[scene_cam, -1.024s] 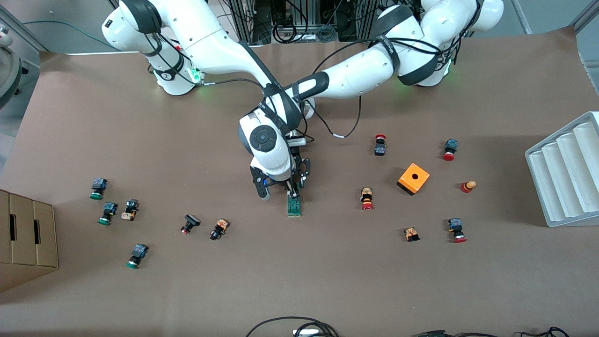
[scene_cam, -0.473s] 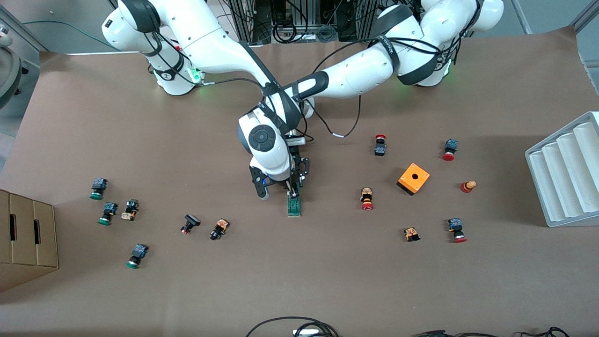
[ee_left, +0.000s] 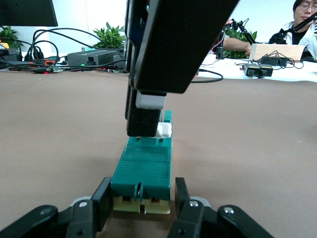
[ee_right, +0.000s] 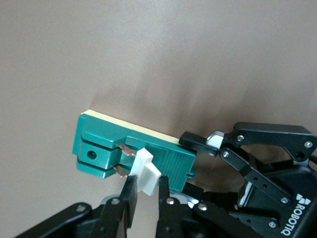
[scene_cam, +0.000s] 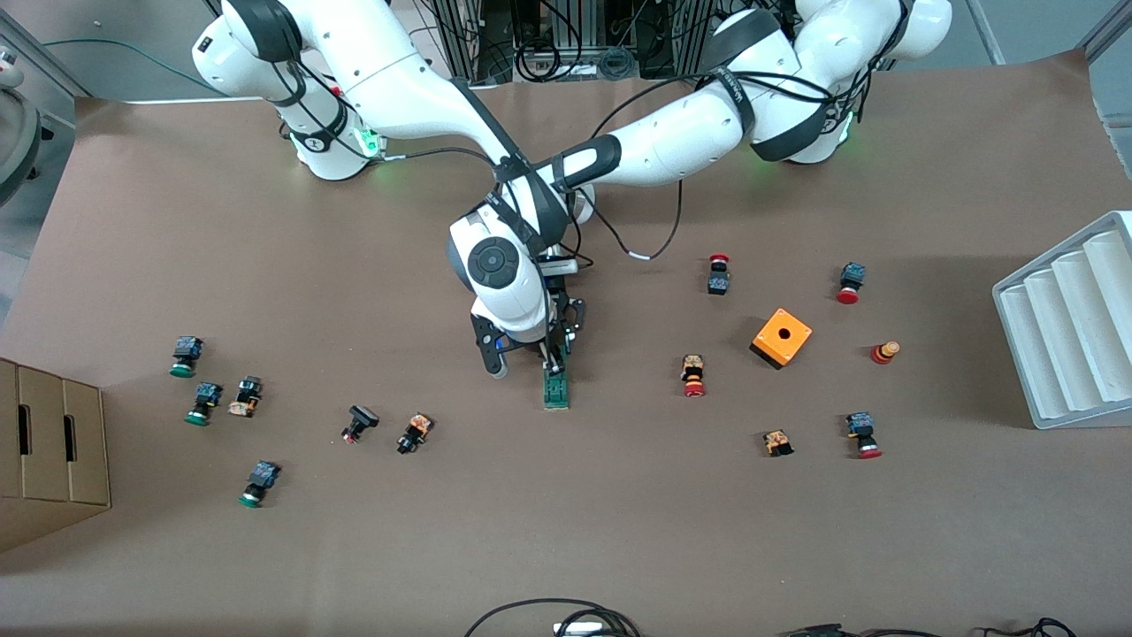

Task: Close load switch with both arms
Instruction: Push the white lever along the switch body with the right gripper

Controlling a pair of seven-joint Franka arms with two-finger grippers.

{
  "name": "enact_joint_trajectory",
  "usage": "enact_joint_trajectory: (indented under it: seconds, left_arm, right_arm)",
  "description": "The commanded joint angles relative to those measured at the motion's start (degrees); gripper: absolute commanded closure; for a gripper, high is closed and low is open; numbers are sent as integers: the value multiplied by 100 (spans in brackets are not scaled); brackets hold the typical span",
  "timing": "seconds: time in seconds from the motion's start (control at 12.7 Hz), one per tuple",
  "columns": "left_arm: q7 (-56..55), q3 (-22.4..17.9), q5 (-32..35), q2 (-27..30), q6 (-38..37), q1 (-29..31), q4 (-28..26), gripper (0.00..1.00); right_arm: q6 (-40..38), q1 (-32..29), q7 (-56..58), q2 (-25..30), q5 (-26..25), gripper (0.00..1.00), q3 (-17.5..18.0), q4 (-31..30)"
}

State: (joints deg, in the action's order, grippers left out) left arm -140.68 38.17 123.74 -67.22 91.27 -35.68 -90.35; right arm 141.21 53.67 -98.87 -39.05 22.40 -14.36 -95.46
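Observation:
The load switch (scene_cam: 556, 391), a narrow green block with a white tab (ee_right: 146, 172), lies flat mid-table. The right arm reaches down onto it from above. My right gripper (ee_right: 144, 181) is shut on the white tab, one finger against each side of it; in the front view it (scene_cam: 554, 359) is over the switch's end farther from the camera. My left gripper (ee_left: 142, 199) sits low on the table with its fingers (ee_left: 105, 198) part open on both sides of the switch's (ee_left: 143, 166) ribbed end. The right arm's wrist hides it in the front view.
An orange box with a hole (scene_cam: 782, 337) and several push buttons (scene_cam: 694, 375) lie toward the left arm's end. More buttons (scene_cam: 416, 432) lie toward the right arm's end, by a cardboard box (scene_cam: 49, 442). A white ribbed rack (scene_cam: 1070, 327) stands at the table's edge.
The right arm's wrist has edged slightly toward its own end of the table. The load switch has stayed where it was.

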Motion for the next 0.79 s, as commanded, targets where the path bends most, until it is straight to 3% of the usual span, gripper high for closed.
enact_joint_trajectory:
  seconds: [0.0,0.71]
  left_arm:
    - [-64,24,10,-55,5,26,-9,45]
    - [-56,24,27,-46,14,35,-9,47]
  right_arm:
    - [135,-217,122,-164,115,78,-49,378]
    - [126,-349,96,-384,150,78,-23,720]
